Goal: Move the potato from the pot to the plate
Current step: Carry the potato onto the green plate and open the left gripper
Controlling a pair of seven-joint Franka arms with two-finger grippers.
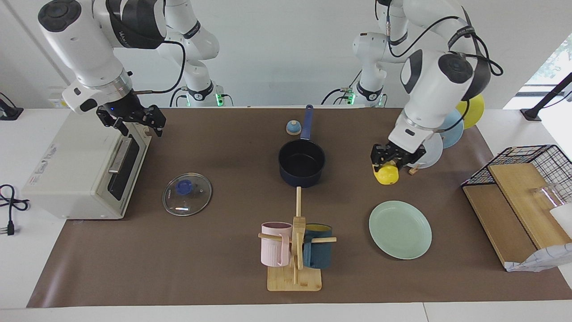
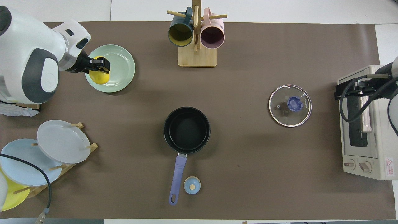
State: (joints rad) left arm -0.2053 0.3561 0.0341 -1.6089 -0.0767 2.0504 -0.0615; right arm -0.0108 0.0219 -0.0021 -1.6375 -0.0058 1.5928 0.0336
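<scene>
The yellow potato (image 1: 386,174) hangs in my left gripper (image 1: 389,166), which is shut on it and held up in the air. From above the potato (image 2: 99,77) shows over the edge of the mint-green plate (image 2: 119,65). In the facing view the plate (image 1: 400,229) lies flat on the mat, well below the gripper. The navy pot (image 1: 301,164) stands mid-table with a black inside that holds nothing (image 2: 187,130); its blue handle points toward the robots. My right gripper (image 1: 134,120) waits over the toaster oven's top edge.
A toaster oven (image 1: 85,165) stands at the right arm's end, a glass lid (image 1: 187,193) beside it. A mug rack (image 1: 295,250) holds a pink and a teal mug. A plate rack (image 1: 420,143) and wire basket (image 1: 527,179) stand at the left arm's end. A small blue knob (image 1: 292,128) lies by the pot's handle.
</scene>
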